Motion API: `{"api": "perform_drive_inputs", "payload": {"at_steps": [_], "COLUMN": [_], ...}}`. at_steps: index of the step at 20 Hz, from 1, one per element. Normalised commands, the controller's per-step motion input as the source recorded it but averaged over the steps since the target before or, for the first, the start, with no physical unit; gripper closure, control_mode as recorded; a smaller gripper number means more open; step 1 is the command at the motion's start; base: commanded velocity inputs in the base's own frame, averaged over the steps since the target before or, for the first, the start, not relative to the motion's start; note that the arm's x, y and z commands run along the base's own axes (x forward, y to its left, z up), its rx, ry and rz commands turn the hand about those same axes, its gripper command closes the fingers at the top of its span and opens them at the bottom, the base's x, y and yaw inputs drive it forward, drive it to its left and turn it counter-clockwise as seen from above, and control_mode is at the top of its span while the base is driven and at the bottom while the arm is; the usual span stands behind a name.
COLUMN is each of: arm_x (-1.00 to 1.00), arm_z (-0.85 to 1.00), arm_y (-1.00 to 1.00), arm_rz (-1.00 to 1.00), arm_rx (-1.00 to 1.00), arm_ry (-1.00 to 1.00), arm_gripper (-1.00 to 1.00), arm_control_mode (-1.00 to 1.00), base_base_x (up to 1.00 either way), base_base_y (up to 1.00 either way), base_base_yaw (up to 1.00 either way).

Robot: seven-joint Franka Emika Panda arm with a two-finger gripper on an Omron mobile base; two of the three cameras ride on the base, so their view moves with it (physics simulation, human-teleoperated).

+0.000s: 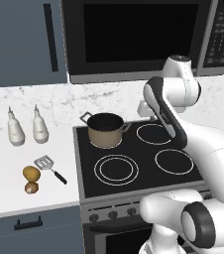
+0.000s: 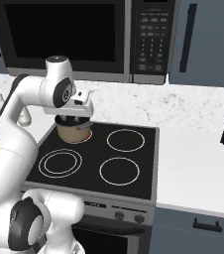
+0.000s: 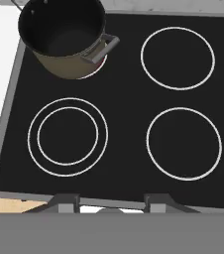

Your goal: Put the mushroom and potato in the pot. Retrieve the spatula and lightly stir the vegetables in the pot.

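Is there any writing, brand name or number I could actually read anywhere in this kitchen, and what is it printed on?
No text can be read here.
microwave keypad: rows of small pale marks, too small and blurred to read.
stove knobs: no legible markings.
two white bottles: plain, no label.
pot: no brand visible.

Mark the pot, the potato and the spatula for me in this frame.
pot (image 1: 104, 133): left base view, on its tan side wall.
potato (image 1: 31, 173): left base view, on the middle of its body.
spatula (image 1: 44, 161): left base view, on its slotted metal head.
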Motion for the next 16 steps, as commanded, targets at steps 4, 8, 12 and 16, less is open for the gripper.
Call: {"api": "perform_drive_inputs", "payload": {"at_steps": [4, 8, 12, 16], "arm_x": [-0.14, -0.49, -0.56, -0.44], "arm_z": [-0.01, -0.05, -0.14, -0.17], "arm_y": [0.17, 0.53, 0.87, 0.96], "arm_rz": [0.02, 0.08, 0.16, 0.2], "arm_rx": [0.0, -0.02, -0.05, -0.03], "arm_ry": [0.0, 0.0, 0.0, 0.0], "arm_gripper": [-1.0, -1.0, -1.0, -1.0], "arm_control_mode": [-1.0, -1.0, -1.0, -1.0], "base_base_x": [0.0, 0.0, 0.0, 0.0], "base_base_y": [0.0, 0.0, 0.0, 0.0], "base_base_yaw": [0.0, 0.0, 0.0, 0.0]}}
